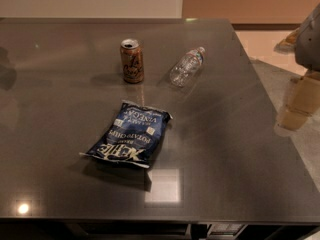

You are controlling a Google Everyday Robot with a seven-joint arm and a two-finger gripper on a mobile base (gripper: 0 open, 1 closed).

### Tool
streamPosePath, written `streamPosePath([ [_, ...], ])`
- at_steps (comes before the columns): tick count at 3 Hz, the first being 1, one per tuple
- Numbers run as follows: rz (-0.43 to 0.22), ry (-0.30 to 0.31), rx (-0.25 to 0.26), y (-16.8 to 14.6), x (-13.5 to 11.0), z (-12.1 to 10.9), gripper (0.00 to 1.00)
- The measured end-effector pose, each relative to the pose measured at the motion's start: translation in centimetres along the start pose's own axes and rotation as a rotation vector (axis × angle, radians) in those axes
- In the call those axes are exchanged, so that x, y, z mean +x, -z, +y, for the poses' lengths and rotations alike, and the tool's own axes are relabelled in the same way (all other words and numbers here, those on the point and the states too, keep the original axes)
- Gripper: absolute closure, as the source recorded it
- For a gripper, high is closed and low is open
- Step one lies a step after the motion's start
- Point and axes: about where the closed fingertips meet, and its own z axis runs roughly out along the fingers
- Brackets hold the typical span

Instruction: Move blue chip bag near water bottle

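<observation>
The blue chip bag (129, 135) lies flat on the dark grey table (230, 164), a little left of the middle, with its white lettering upside down. The water bottle (186, 66) lies on its side behind it and to the right, with its white cap pointing to the far right. The two are well apart. A grey shape (310, 39) at the right edge looks like part of my arm. My gripper itself is in view there and nothing is touching the bag or the bottle.
A brown-orange drink can (132, 61) stands upright to the left of the bottle, behind the bag. The table's right edge runs diagonally past my open right gripper. A wall stands behind the table.
</observation>
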Motion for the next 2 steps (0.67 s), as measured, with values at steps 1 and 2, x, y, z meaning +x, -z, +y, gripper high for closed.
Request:
streamPosePath([
  [1, -0.006, 0.003, 0.004, 0.1, -0.2, 0.0, 0.00],
  [2, -0.052, 0.050, -0.012, -0.9, -2.3, 0.1, 0.00],
])
